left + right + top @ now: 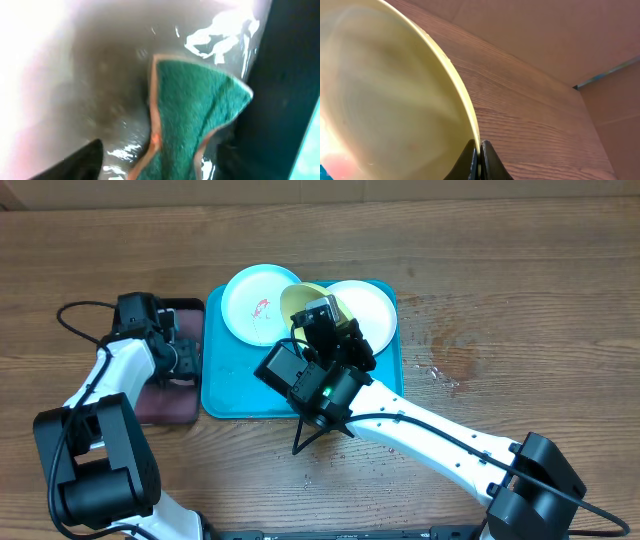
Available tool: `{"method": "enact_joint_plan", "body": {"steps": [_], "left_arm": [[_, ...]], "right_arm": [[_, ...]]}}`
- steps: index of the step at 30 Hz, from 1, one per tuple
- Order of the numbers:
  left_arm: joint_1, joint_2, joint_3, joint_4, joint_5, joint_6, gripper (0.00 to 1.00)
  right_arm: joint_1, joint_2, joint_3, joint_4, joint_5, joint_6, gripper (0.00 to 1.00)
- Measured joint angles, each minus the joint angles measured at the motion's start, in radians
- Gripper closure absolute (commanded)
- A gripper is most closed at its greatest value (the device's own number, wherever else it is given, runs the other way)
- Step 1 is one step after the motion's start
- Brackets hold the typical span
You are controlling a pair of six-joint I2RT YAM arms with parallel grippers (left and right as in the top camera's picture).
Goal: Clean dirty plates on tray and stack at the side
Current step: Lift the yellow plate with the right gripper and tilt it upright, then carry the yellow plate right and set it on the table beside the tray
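Observation:
The teal tray (225,395) lies at the table's middle. A light blue plate (258,302) with a red smear sits flat at its far left. A white plate (372,312) sits at its far right, partly hidden. My right gripper (330,325) is shut on the rim of the yellow-green plate (300,298) and holds it tilted above the tray between the other two. The right wrist view shows the fingers (479,152) pinching that rim (395,100). My left gripper (185,358) is open and low over the small tray, its fingers (162,150) either side of a green cloth (195,110).
The small black-rimmed tray (165,395) with a pinkish wet inside (100,75) stands against the teal tray's left edge. The green cloth has an orange border and lies in the wet. Bare wood tabletop (500,310) stretches to the right of the teal tray.

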Motion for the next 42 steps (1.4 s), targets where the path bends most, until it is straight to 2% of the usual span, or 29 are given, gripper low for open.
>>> {"method": "enact_joint_plan", "body": {"steps": [3, 9, 13, 18, 20, 21, 23, 24, 25, 31, 32, 34, 35, 36, 39, 41, 42], "left_arm": [[0.000, 0.000, 0.005, 0.027, -0.002, -0.001, 0.26], [0.000, 0.000, 0.006, 0.092, 0.034, -0.004, 0.39], [0.000, 0.004, 0.006, 0.120, 0.081, 0.004, 0.40], [0.000, 0.044, 0.006, 0.135, 0.111, 0.020, 0.48], [0.000, 0.054, 0.006, 0.140, 0.112, 0.023, 0.55], [0.000, 0.055, 0.006, 0.142, 0.112, 0.024, 0.62], [0.000, 0.055, 0.006, 0.145, 0.114, 0.022, 0.80], [0.000, 0.055, 0.006, 0.148, 0.115, 0.023, 0.93], [0.000, 0.055, 0.006, 0.151, 0.115, 0.024, 0.96], [0.000, 0.055, 0.018, 0.150, 0.110, 0.030, 0.96], [0.000, 0.055, 0.026, 0.143, 0.109, 0.030, 0.91], [0.000, 0.055, 0.043, 0.137, 0.106, 0.033, 0.45], [0.000, 0.055, 0.052, 0.132, 0.106, 0.033, 0.27], [0.000, 0.055, 0.060, 0.126, 0.106, 0.034, 0.24], [0.000, 0.055, 0.073, 0.099, 0.103, 0.032, 0.26], [0.000, 0.055, 0.073, 0.069, 0.103, 0.029, 0.34], [0.000, 0.055, 0.074, 0.055, 0.103, 0.027, 0.41]], "right_arm": [[0.000, 0.000, 0.000, 0.000, 0.000, -0.001, 0.96], [0.000, 0.000, 0.000, 0.000, -0.001, -0.001, 0.96], [0.000, 0.000, 0.000, 0.000, -0.001, -0.001, 0.96], [0.000, 0.000, 0.000, -0.001, -0.001, 0.000, 0.96], [0.000, 0.000, 0.000, -0.001, -0.001, -0.001, 0.96], [0.000, 0.000, 0.000, 0.000, -0.001, 0.000, 0.96], [0.000, 0.000, 0.000, 0.000, -0.001, 0.000, 0.96], [0.000, 0.000, 0.000, 0.000, -0.001, 0.000, 0.96], [0.000, 0.000, 0.000, 0.000, -0.001, 0.000, 0.96], [0.000, 0.000, 0.000, 0.000, -0.001, -0.001, 0.96], [0.000, 0.000, 0.000, 0.000, -0.001, -0.001, 0.96], [0.000, 0.000, 0.000, 0.000, -0.001, 0.000, 0.96], [0.000, 0.000, 0.000, 0.000, -0.001, -0.001, 0.96], [0.000, 0.000, 0.000, 0.000, -0.001, 0.000, 0.96], [0.000, 0.000, 0.000, 0.000, -0.001, -0.001, 0.96], [0.000, 0.000, 0.000, 0.000, -0.001, -0.001, 0.96], [0.000, 0.000, 0.000, 0.000, -0.002, 0.000, 0.96]]}}
